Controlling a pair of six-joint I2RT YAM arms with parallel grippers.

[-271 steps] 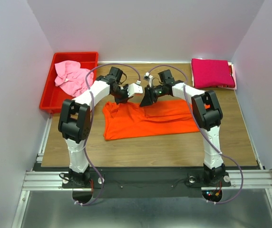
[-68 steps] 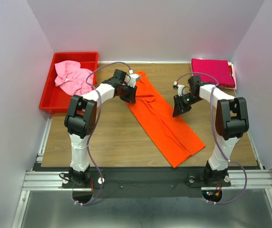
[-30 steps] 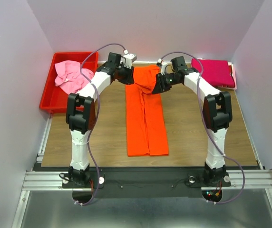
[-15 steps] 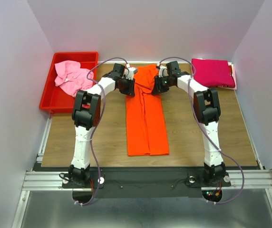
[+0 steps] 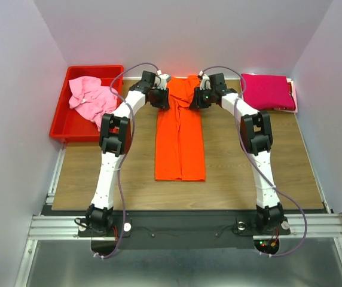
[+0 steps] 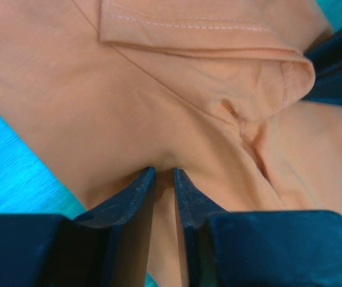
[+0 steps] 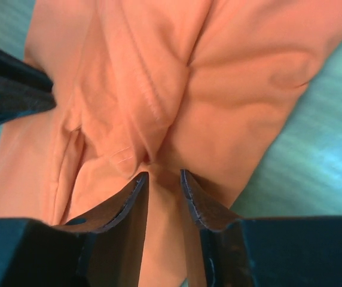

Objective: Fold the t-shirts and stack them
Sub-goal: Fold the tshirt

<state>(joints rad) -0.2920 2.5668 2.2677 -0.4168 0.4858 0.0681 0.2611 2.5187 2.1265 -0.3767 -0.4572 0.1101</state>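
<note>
**A:** Where is the orange t-shirt (image 5: 180, 143) lying?

**B:** Flat on the worktop (image 5: 249, 173), between the two arms. It is folded into a long narrow strip that runs from the far edge towards the arm bases.

**A:** And the left gripper (image 5: 161, 98)?

**B:** It is at the far end of the strip, on the left corner. The wrist view shows its jaws drawn close together with a pinch of orange cloth between them, and a hemmed sleeve folded over just ahead.

**A:** The right gripper (image 5: 199, 99)?

**B:** It mirrors that on the far right corner, slightly open over a fold of the same shirt. The cloth is bunched into soft ridges just beyond the fingertips, and the dark body of the other gripper shows at the left edge of that view.

**A:** What about the other shirts?

**B:** The magenta t-shirt (image 5: 268, 91) sits folded in the far right corner, well apart from the orange one. The light pink t-shirt (image 5: 90, 98) lies crumpled in the red bin (image 5: 63, 127) at the far left
</note>
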